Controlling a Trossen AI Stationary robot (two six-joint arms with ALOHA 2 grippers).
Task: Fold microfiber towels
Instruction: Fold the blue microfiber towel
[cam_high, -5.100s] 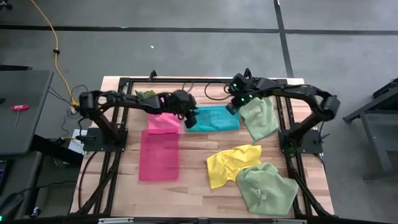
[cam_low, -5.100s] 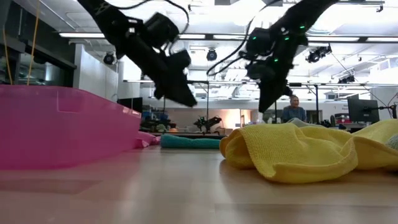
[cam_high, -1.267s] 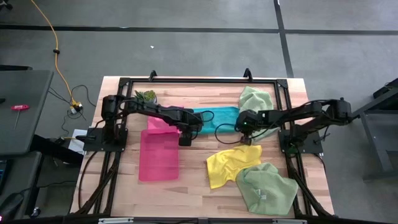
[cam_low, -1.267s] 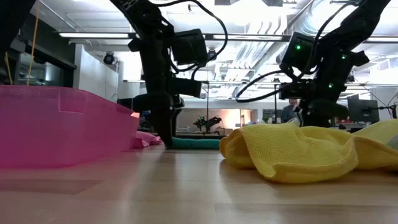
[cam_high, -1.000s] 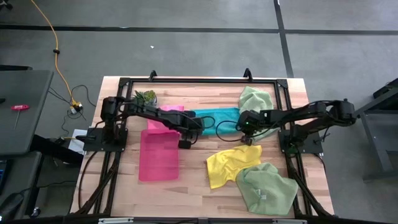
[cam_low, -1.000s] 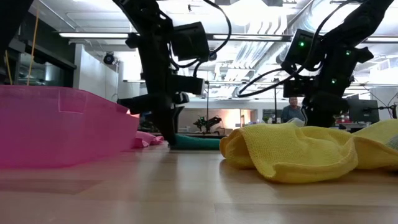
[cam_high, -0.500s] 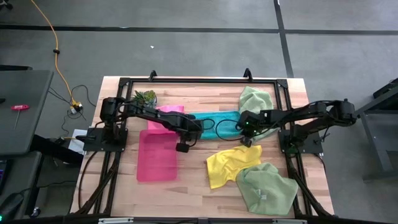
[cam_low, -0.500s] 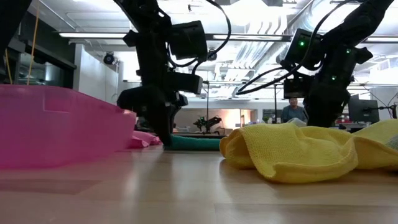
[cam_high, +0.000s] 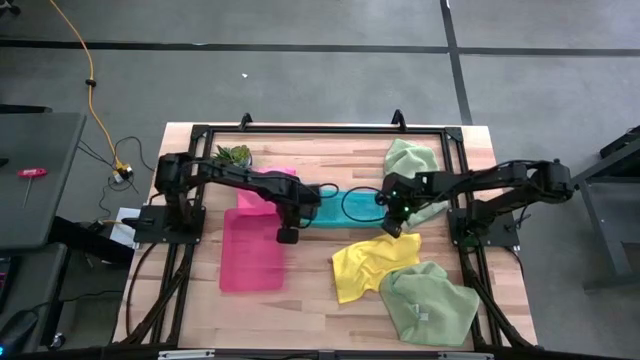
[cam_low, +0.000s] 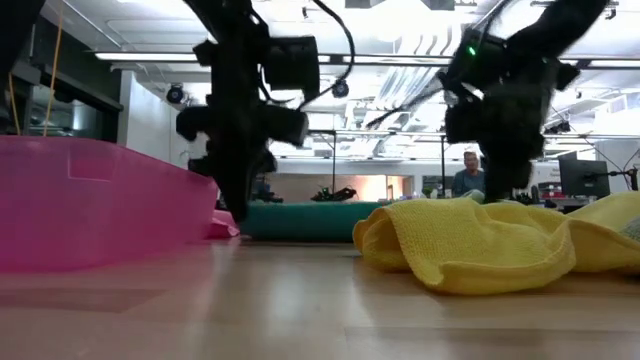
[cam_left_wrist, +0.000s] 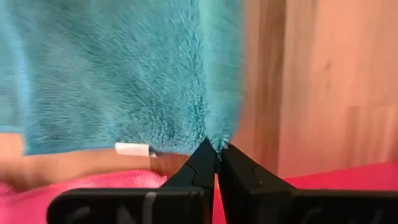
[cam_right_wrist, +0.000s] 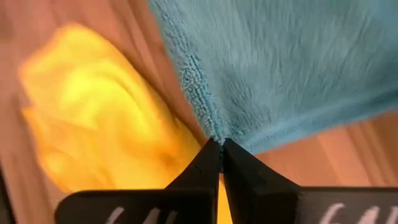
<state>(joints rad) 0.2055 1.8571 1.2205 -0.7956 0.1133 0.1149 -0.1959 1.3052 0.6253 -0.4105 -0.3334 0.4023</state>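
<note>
The teal towel (cam_high: 335, 198) lies at the table's middle, between my two grippers. My left gripper (cam_high: 298, 214) points down at its near left corner and is shut on it. My right gripper (cam_high: 391, 219) slants down at its near right corner, shut on that. In the low view the teal towel (cam_low: 300, 220) is a strip beside my left gripper (cam_low: 238, 205). A hot pink towel (cam_high: 268, 188) lies to the left of the teal one. A yellow towel (cam_high: 370, 262) lies crumpled near the table's front. Two pale green towels (cam_high: 415, 165) (cam_high: 430, 305) lie at the right. My left gripper pinches the teal towel's corner (cam_left_wrist: 214, 138) between its two fingertips, coming from above and pointing down. The cloth spreads away from the fingers toward the table's far side. My right gripper pinches the other near corner (cam_right_wrist: 214, 132) between its fingertips, slanting down from the table's right. The hemmed edge runs away from the fingers, and the yellow towel (cam_right_wrist: 93, 124) lies below.
A translucent pink tray (cam_high: 250, 255) stands at the near left, close to my left arm. A small green plant (cam_high: 235, 155) sits at the far left. Black frame rails (cam_high: 320, 130) border the table. Bare wood (cam_high: 310, 290) lies between the tray and the yellow towel.
Both grippers have come down a little and drawn toward the table's near edge, each turning at the wrist. The teal towel's near edge has come up off the table; its far part has moved toward the table's near side too.
</note>
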